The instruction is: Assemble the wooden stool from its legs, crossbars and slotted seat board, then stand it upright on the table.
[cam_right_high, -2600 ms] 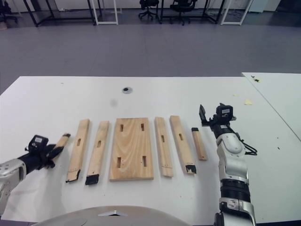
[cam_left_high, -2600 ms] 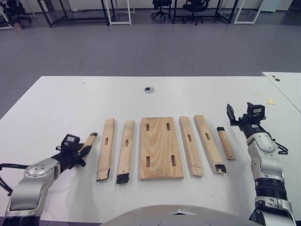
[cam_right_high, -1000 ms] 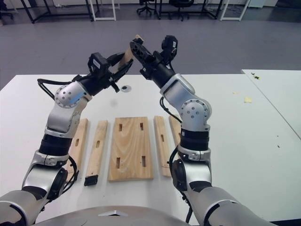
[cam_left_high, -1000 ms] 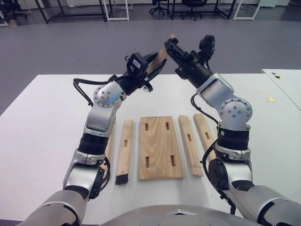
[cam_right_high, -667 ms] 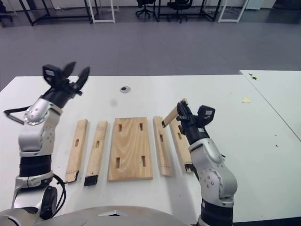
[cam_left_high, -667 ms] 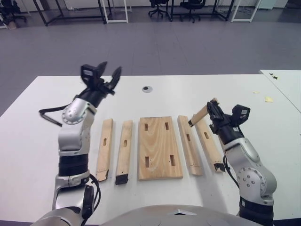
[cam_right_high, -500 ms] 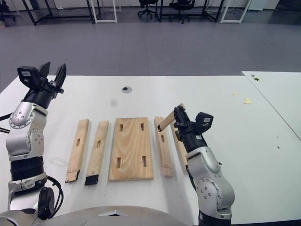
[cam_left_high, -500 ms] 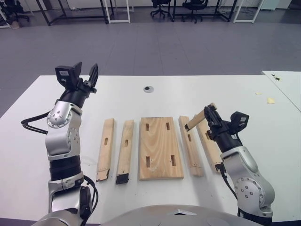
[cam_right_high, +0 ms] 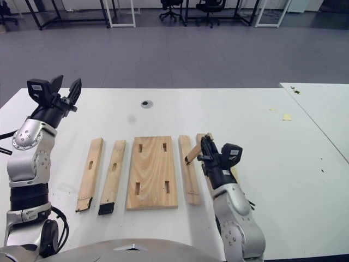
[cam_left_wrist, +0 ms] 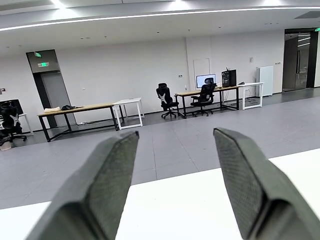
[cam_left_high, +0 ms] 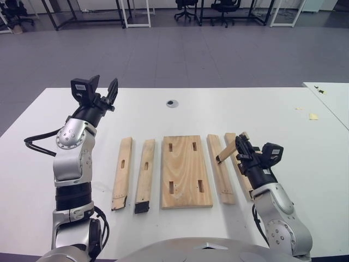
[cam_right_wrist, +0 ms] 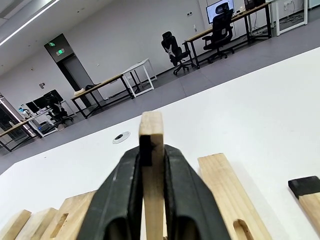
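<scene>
The slotted seat board (cam_left_high: 186,171) lies flat in the middle of the white table (cam_left_high: 218,109). Two legs (cam_left_high: 122,172) (cam_left_high: 145,174) lie to its left, and two more to its right (cam_left_high: 220,174) (cam_left_high: 235,144), the outer one partly hidden by my right arm. My right gripper (cam_left_high: 239,150) hovers low over those right legs, shut on a short crossbar (cam_right_wrist: 151,145) that tilts down toward the board. My left gripper (cam_left_high: 102,91) is raised over the table's far left, open and empty, with both fingers (cam_left_wrist: 95,200) wide apart.
A black-tipped wooden piece (cam_right_wrist: 306,189) lies on the table beside the right legs. A small round grommet (cam_left_high: 173,103) sits in the table behind the board. A second white table (cam_left_high: 332,98) stands at the right.
The crossbar, held high by both grippers a second ago, is now in the right gripper alone and has come down over the right legs. The left gripper let go and swung out left.
</scene>
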